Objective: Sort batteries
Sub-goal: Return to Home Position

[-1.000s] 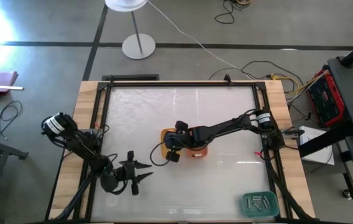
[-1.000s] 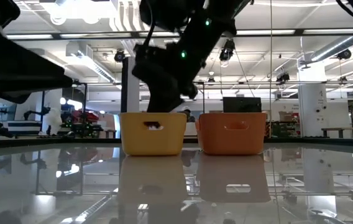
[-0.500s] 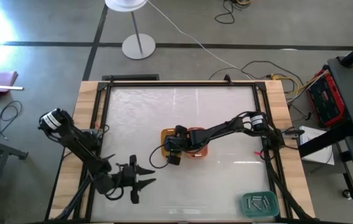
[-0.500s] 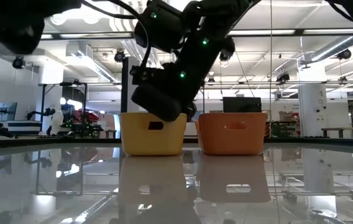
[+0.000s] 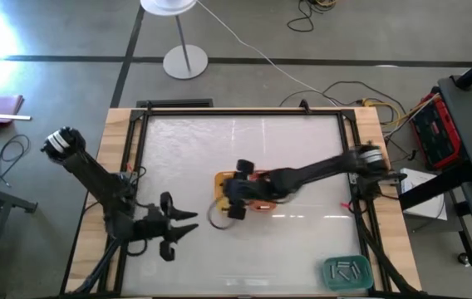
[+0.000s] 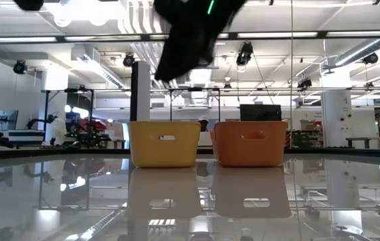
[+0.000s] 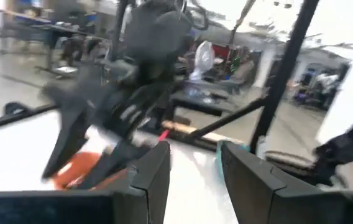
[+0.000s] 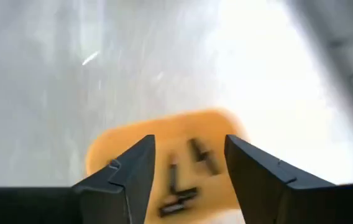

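Observation:
A yellow tray [image 5: 218, 184] and an orange tray [image 5: 266, 199] stand side by side at the table's middle. My right gripper [image 5: 229, 194] hangs open above the yellow tray [image 8: 164, 155], nothing between its fingers. Several small dark batteries [image 8: 186, 173] lie on that tray's floor. In the low view the right gripper [image 6: 188, 33] is well above the yellow tray [image 6: 164, 143] and the orange tray [image 6: 250, 142]. My left gripper [image 5: 186, 223] waits open at the near left, and its wrist view shows the gap [image 7: 195, 160] empty.
A teal tray [image 5: 346, 271] holding several silvery batteries [image 5: 346, 267] sits at the near right corner. A dark frame [image 5: 236, 110] borders the glossy table top. A lamp base [image 5: 185, 61] and cables lie on the floor beyond the far edge.
My right gripper has risen from the yellow tray's rim to well above it, staying over that tray. My left arm has swung its elbow outward; its gripper stays at the near left.

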